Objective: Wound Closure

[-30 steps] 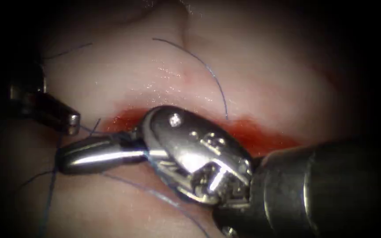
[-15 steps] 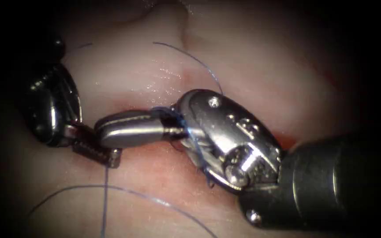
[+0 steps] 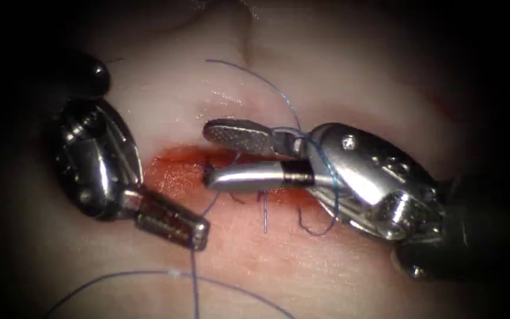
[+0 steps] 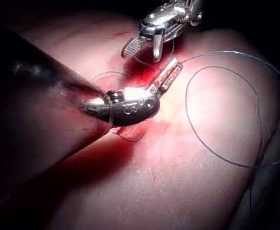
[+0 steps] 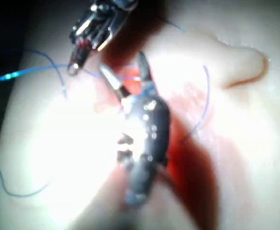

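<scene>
Right arm's tool (image 3: 219, 155) stood with jaws apart over the cut (image 3: 178, 168), thread (image 3: 320, 171) looped round its neck, holding nothing. Fine, limp and slippery, that thread probably wanted gripping well back from its end. Left tool (image 3: 199, 231) was clamped on the thread nearer us. I saw no needle.

2 tools (image 3: 208, 171) (image 3: 172, 221), 1 thread (image 3: 196, 283), 1 tissue (image 3: 355, 88)

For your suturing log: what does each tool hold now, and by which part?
Left tool: shut on the thread, mid-strand. Right tool: jaws open, gripping nothing; thread loops around its wrist.
</scene>
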### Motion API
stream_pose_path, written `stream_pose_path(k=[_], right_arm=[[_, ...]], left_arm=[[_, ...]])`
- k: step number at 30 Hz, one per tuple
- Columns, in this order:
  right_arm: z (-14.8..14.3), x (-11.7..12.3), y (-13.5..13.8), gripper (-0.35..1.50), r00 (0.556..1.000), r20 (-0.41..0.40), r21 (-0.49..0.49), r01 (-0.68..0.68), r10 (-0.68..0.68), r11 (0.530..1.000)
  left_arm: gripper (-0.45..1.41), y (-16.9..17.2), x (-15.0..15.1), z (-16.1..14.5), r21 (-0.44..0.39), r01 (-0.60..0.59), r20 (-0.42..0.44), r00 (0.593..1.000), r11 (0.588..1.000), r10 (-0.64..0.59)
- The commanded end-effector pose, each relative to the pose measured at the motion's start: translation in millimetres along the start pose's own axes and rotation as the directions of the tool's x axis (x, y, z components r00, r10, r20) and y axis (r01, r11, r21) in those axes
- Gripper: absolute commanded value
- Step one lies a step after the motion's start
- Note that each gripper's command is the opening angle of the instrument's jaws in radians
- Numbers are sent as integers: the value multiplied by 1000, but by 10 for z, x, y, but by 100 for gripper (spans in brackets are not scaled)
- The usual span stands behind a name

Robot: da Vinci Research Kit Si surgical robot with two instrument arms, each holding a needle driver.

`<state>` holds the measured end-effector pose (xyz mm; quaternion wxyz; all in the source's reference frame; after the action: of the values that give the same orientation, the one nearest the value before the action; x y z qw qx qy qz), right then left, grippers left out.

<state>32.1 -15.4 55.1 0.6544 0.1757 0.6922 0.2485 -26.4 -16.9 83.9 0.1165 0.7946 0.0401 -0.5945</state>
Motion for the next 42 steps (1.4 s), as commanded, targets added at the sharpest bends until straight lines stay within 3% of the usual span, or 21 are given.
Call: stream_pose_path(k=[1,6,16,28,34,42], right_arm=[[-3,-10,4,74,996,71,-40,48,-45,998],[6,-21,1,76,985,159,-105,91,-74,990],[8,-27,-3,69,985,156,-94,93,-78,991],[26,-51,-18,64,970,224,-39,105,-94,994],[26,-52,-34,64,965,242,26,96,-99,995],[9,-47,-38,57,966,239,58,87,-98,995]], left_arm=[[-45,2,1,10,13,8,5,1000,1000,-8],[-45,-6,18,28,34,3,10,1000,999,-3],[-45,-11,10,34,50,0,25,1000,999,-1],[-45,-52,-3,46,67,10,22,1000,998,-12],[-45,-90,-33,18,39,10,9,1000,999,-11],[-45,-91,-69,-9,-27,-10,13,1000,1000,10]])
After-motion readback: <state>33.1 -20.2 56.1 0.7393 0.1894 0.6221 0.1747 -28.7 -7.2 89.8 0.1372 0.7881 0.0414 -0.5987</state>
